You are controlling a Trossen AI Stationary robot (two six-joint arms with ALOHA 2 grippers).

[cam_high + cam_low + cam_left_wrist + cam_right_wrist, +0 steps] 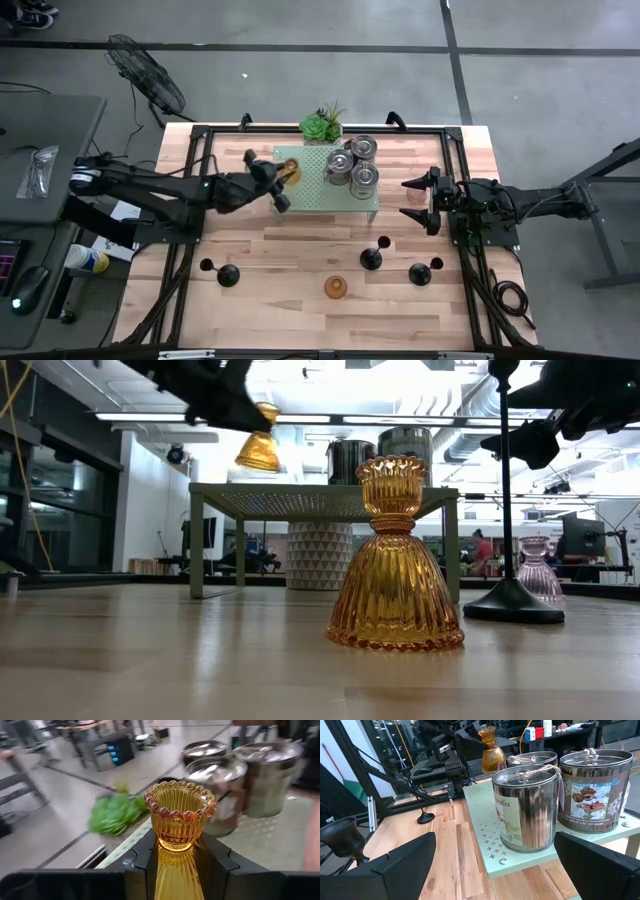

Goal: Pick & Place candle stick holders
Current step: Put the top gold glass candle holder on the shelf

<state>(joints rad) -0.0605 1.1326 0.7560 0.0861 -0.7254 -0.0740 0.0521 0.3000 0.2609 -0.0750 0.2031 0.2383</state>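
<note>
My left gripper is shut on an amber glass candle holder, held above the left end of the pale green perforated stand. It also shows in the low view and the right wrist view. A second amber holder stands on its base near the table's front. Three black holders stand on the table. Three silvery tins stand on the stand. My right gripper is open and empty to the right of the stand, above a pink glass holder. My left gripper pinches the amber holder's narrow neck just below the cup between its two fingers, one on each side. The fingers come about level from the table's left. The holder is upright, cup on top, lifted clear of the stand.
A green spiky potted plant stands behind the stand at the far edge. Black frame rails run along the table's sides. Bare wood lies between the stand and the row of holders near the front.
</note>
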